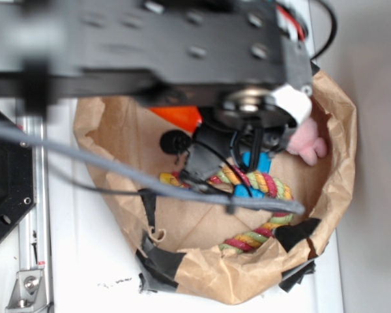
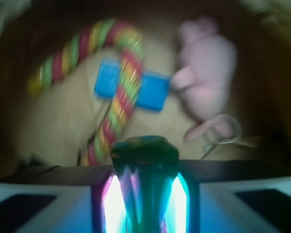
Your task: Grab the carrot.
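The carrot shows as a bright orange wedge at the back of the brown paper bag, mostly hidden under my arm. In the wrist view its dark green flared top stands right between my fingers, with the stem running down between the pads. My gripper is shut on the carrot. In the exterior view the gripper is a black shape under the wrist, above the rope, and its fingertips are hard to make out.
A multicoloured braided rope curls across the bag floor over a blue block. A pink bunny lies to the right against the bag wall. Black tape patches mark the bag's front rim. A grey cable crosses the bag.
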Controlling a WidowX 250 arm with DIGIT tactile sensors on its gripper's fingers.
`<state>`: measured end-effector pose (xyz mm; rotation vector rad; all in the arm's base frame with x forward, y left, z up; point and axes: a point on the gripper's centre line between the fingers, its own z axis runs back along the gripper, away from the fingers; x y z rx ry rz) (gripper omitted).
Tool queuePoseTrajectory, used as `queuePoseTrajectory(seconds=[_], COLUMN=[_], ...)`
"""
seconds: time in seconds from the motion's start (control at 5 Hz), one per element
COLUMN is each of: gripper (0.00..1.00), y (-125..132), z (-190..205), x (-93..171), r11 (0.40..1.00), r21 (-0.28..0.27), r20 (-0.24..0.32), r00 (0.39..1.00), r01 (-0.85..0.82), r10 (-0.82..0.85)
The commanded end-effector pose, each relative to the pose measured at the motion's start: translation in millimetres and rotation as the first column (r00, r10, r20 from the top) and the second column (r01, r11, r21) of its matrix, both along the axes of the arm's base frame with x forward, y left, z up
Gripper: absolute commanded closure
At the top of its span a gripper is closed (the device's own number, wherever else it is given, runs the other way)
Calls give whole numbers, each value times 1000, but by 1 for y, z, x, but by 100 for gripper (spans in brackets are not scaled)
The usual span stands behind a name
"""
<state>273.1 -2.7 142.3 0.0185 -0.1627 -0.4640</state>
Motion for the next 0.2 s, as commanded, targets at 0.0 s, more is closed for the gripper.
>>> queuePoseTrajectory(seconds=[0.0], gripper=[100], y=[-13], z=[19], x=[-13], r11=[984], r21=[-72], r20=[143], r00=[975], r01=[-163], r10=[172])
